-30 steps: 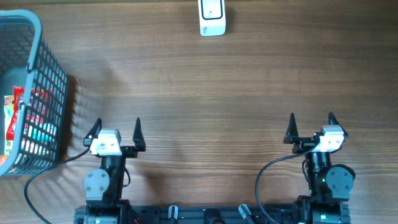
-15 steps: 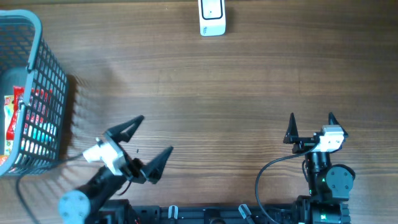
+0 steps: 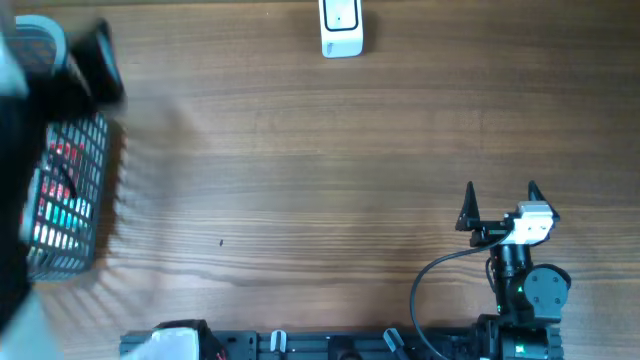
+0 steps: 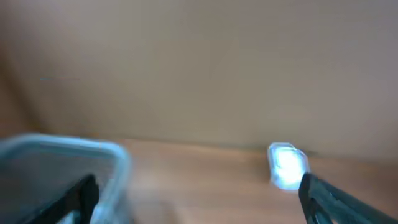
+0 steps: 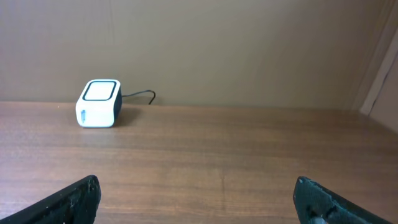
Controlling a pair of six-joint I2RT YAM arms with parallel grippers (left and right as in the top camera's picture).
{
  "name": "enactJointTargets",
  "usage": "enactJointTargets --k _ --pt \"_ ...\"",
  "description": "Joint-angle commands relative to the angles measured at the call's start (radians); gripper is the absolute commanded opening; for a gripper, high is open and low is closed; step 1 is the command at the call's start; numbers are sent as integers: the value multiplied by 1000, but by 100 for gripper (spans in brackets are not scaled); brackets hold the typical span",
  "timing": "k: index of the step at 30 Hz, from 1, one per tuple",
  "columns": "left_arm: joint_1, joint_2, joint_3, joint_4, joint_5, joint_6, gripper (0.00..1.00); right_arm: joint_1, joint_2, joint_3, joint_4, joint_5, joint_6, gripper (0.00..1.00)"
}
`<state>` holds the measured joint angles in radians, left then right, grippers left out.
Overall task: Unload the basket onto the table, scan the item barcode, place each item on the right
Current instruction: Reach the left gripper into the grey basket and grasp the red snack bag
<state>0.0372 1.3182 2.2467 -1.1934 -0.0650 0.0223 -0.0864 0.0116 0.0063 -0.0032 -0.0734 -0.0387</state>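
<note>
My left arm (image 3: 88, 62) is a dark, blurred shape raised over the grey mesh basket (image 3: 72, 205) at the far left. Red and teal packets (image 3: 62, 185), the items, show through the mesh. The left wrist view is blurred. In it my left gripper (image 4: 199, 196) is open with nothing between its fingers, the basket's rim (image 4: 93, 149) sits at lower left, and the white scanner (image 4: 287, 165) is on the right. That same scanner (image 3: 341, 28) stands at the table's far edge. My right gripper (image 3: 500, 205) rests open near the front right, well short of the scanner (image 5: 99, 102).
A wooden table (image 3: 330, 170) stretches between the basket and the right arm. The scanner's cable (image 5: 140, 94) trails off behind it towards the wall. A black rail (image 3: 330, 345) runs along the front edge.
The left arm has swung from the front of the table up and to the left, and is now over the basket, still open. The right arm has not moved.
</note>
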Motion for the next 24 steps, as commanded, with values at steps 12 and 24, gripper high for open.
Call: enactJointTargets --k 12,24 --pt "753 658 192 -401 -76 -367 100 3 -4 -1 4 14 13 100" --pt "762 970 24 -354 118 -53 100 3 -4 -1 4 14 13 100"
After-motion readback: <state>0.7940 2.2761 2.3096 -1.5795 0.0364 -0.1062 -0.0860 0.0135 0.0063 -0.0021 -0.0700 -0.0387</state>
